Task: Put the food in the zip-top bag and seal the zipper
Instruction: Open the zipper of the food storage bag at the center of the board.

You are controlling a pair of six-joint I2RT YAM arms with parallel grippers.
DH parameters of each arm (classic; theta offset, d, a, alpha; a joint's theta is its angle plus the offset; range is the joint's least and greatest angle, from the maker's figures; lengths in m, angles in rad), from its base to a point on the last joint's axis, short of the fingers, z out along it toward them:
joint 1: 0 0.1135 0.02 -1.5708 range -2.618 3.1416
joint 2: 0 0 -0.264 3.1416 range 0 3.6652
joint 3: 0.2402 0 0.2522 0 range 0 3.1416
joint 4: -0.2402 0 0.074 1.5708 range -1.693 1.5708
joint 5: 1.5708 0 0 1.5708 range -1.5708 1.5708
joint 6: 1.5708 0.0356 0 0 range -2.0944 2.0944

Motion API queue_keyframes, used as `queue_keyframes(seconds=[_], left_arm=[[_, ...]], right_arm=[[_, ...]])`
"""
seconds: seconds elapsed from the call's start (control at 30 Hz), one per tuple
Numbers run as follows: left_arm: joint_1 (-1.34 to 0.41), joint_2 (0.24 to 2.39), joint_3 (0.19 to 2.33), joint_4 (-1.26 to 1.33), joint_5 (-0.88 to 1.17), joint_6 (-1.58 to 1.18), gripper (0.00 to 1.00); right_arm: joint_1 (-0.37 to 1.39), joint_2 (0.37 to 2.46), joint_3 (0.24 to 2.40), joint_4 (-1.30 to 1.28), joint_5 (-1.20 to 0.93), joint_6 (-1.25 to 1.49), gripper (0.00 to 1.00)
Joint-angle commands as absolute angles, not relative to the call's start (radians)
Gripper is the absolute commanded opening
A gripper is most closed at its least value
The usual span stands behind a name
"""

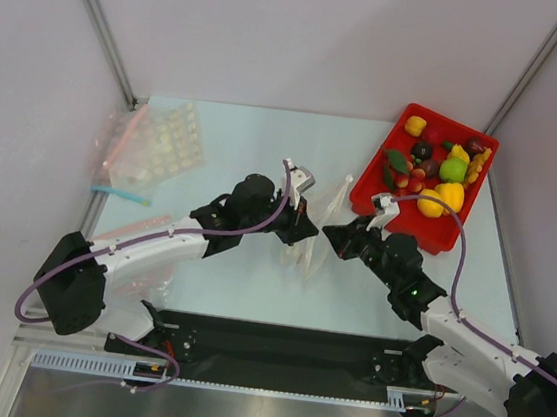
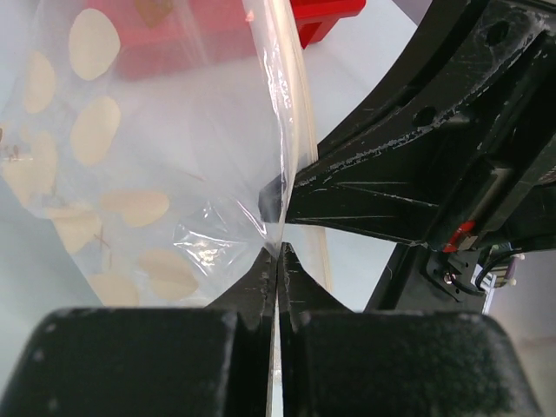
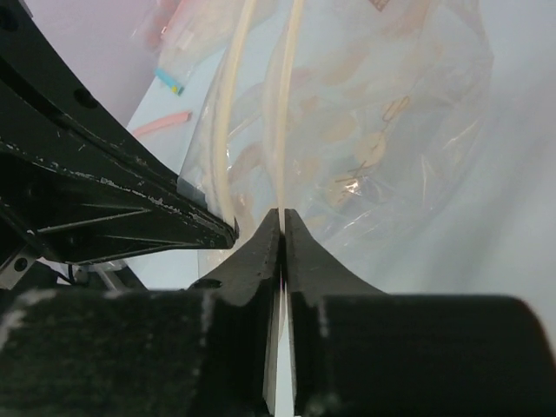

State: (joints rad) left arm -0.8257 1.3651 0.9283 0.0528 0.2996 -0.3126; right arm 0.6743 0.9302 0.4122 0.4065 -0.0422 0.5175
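Note:
The clear zip-top bag (image 1: 324,212) stands upright at the table's middle, held between both grippers. My left gripper (image 1: 301,229) is shut on one side of its mouth edge (image 2: 278,250). My right gripper (image 1: 334,237) is shut on the other side (image 3: 282,214). The whitish zipper strips (image 3: 231,104) run apart, so the mouth is open. The bag (image 2: 165,156) looks empty; only round marks show through it. The food (image 1: 443,197), yellow peppers, a green piece (image 1: 453,169), dark purple (image 1: 422,150) and small red ones, lies in the red tray (image 1: 439,237) at the back right.
A clear bag printed with pale round dots (image 1: 165,140) lies at the back left, with a blue strip (image 1: 119,193) and a pink strip (image 1: 141,225) near it. The tray's corner (image 2: 334,13) shows behind the bag. Grey frame posts (image 1: 99,17) rise at both back corners.

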Motion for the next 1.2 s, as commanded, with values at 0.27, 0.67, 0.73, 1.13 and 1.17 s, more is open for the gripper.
queue_keyframes(seconds=[0.27,0.67,0.73,1.13,1.17], left_arm=[[-0.948,1.244,0.959,0.008,-0.076,-0.181,0.62],[-1.163,1.225,1.009,-0.067,-0.457,-0.095,0.65],[-1.184,1.256,1.037,-0.08,-0.529,-0.083,0.63],[-1.258,1.342,1.086,-0.094,-0.63,-0.034,0.47],[-1.264,1.351,1.092,-0.097,-0.641,-0.034,0.47]], right_arm=[[0.732,0.897,0.541,0.256,0.126,0.491,0.0],[0.838,0.859,0.586,0.192,0.287,0.48,0.0],[0.847,0.857,0.587,0.192,0.291,0.48,0.0],[0.859,0.867,0.591,0.189,0.339,0.491,0.0],[0.859,0.867,0.591,0.189,0.341,0.492,0.0]])
